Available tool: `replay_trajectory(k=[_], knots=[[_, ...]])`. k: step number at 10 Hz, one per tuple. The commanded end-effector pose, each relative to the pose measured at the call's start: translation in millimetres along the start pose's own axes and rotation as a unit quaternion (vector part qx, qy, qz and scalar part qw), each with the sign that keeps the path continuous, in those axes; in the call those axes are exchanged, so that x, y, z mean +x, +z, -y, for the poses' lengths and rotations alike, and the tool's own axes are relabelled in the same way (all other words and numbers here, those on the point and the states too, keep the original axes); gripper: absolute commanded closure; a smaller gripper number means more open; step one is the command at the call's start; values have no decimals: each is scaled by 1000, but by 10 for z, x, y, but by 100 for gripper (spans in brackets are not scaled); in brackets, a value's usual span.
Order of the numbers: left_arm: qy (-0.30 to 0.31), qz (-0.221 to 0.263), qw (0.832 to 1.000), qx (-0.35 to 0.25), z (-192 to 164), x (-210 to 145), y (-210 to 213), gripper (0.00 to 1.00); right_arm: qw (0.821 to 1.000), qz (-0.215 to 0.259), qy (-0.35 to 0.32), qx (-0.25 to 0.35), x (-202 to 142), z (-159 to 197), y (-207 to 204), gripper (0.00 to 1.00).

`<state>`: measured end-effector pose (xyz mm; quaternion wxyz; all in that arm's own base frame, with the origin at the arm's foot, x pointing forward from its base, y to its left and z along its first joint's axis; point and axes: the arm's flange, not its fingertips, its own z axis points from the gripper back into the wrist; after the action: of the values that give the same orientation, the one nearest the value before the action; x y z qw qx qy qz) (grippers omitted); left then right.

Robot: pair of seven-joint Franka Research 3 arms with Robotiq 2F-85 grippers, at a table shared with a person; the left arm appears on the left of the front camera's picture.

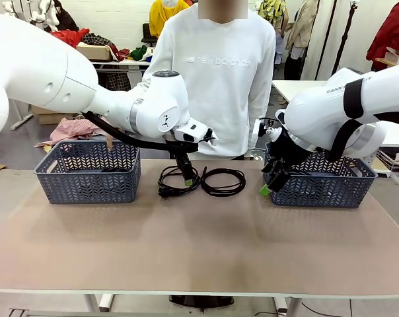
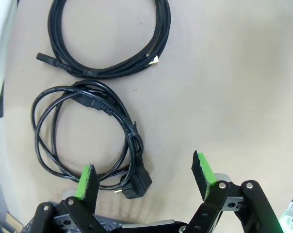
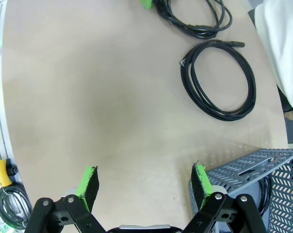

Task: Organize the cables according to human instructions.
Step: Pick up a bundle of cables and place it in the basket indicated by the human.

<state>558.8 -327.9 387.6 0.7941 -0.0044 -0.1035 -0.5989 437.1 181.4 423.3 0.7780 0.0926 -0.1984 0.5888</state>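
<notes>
- My left gripper (image 2: 144, 165), fingers spread, hovers over the left cable (image 2: 133, 141), far middle.
- Second cable (image 2: 98, 74) just right of it.
- My right gripper (image 3: 144, 169), spread, empty, beside the right basket (image 1: 325, 191).

You have bright, even light from above; shadows on the worktop (image 1: 199, 257) are soft and faint. Your wrist views bow at the edges, while the front view is sharp except for the blurred face.
</notes>
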Motion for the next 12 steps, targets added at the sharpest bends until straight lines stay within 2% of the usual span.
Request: replay_trajectory(k=[1, 7, 12], knots=[[0, 0, 1000, 0, -3, -3, 0, 0, 1000, 1, 5, 0, 8, -9, 14, 0], [-4, -23, 1000, 0, -120, 119, -329, 0, 1000, 1, 5, 0, 8, -9, 14, 0], [-5, -40, 999, -31, -249, 187, -575, 0, 1000, 1, 5, 0, 8, -9, 14, 0]])
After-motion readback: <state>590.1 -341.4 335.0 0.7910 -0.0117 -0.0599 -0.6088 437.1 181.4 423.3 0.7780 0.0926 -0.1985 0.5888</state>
